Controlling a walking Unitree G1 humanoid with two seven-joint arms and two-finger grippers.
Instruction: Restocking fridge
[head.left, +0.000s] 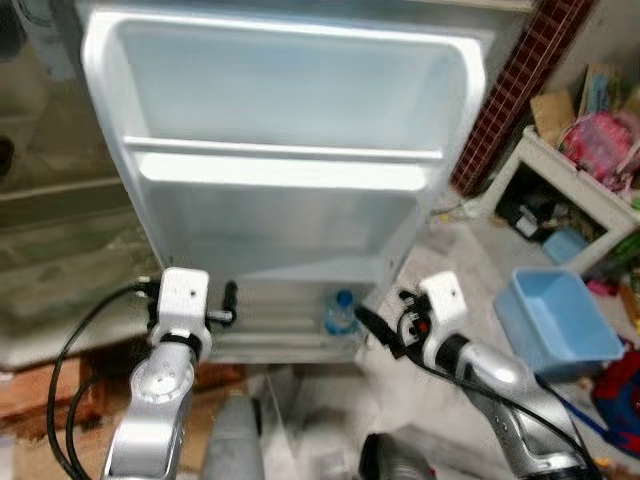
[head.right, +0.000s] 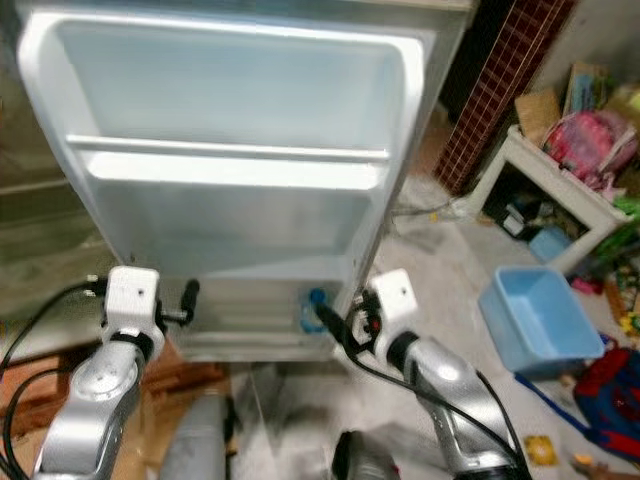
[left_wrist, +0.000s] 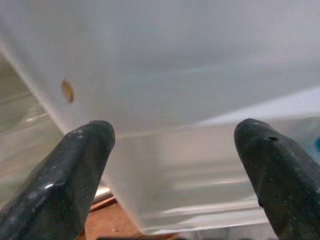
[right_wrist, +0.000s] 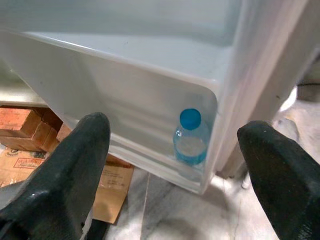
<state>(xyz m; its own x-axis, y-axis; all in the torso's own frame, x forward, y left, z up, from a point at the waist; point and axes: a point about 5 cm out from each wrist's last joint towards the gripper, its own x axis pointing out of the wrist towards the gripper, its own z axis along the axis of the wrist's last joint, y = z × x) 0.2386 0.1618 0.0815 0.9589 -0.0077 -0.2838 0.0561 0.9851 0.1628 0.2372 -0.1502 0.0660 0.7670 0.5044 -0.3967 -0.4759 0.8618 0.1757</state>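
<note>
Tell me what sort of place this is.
Probably a lived-in home, in a kitchen or storage corner: an open fridge door with a water bottle in its bottom shelf, a blue plastic bin on the floor, and a cluttered white shelf.

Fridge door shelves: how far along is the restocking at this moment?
Done: one water bottle stands in the right end of the fridge door's bottom shelf. In hand: nothing; the left gripper and right gripper are both open in front of that shelf. Left: the upper shelves hold nothing.
</note>
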